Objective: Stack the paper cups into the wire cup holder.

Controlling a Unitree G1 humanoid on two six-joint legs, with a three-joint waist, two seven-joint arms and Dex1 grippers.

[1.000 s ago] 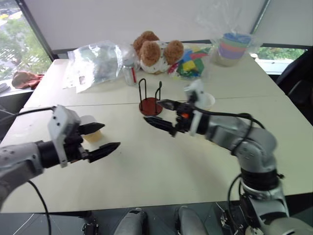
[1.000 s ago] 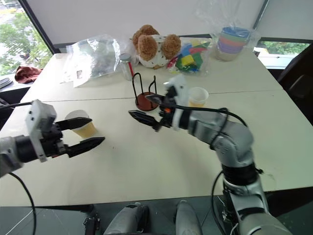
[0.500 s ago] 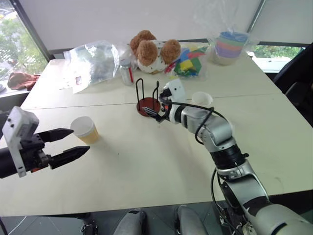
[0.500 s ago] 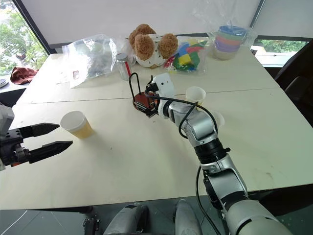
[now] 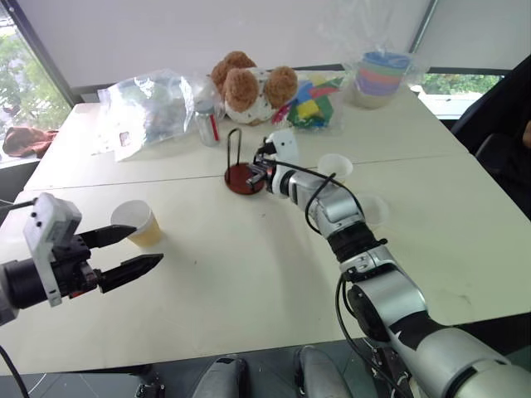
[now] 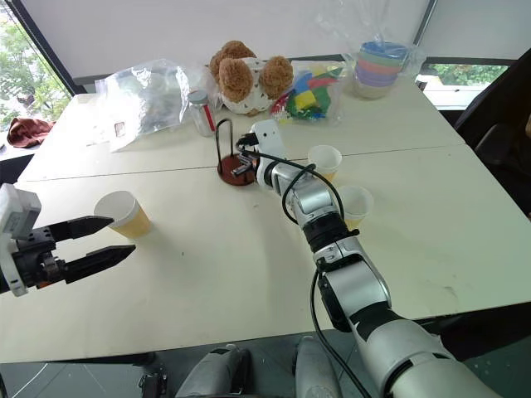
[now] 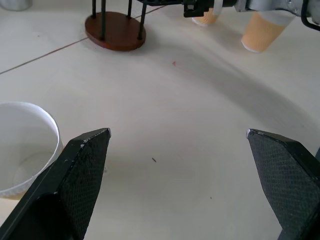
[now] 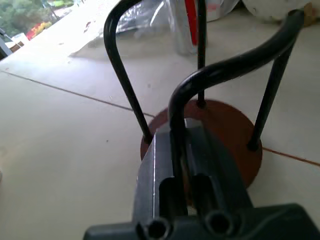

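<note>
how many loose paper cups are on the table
3. One cup stands by the left tool; two cups stand right of the right arm, one farther back, one nearer. More could be hidden.

right end effector (image 6: 241, 166) closed at wire cup holder (image 6: 226, 162), on its near wire loop | left end effector (image 6: 104, 240) fingers apart, just beside one paper cup (image 6: 122, 213) | two more cups (image 6: 324, 160), (image 6: 357, 204) right of right arm | counter (image 6: 207, 282) back edge: teddy bear (image 6: 247, 79), plastic bag (image 6: 141, 95), wrapped pastel cups (image 6: 378, 68)
</note>
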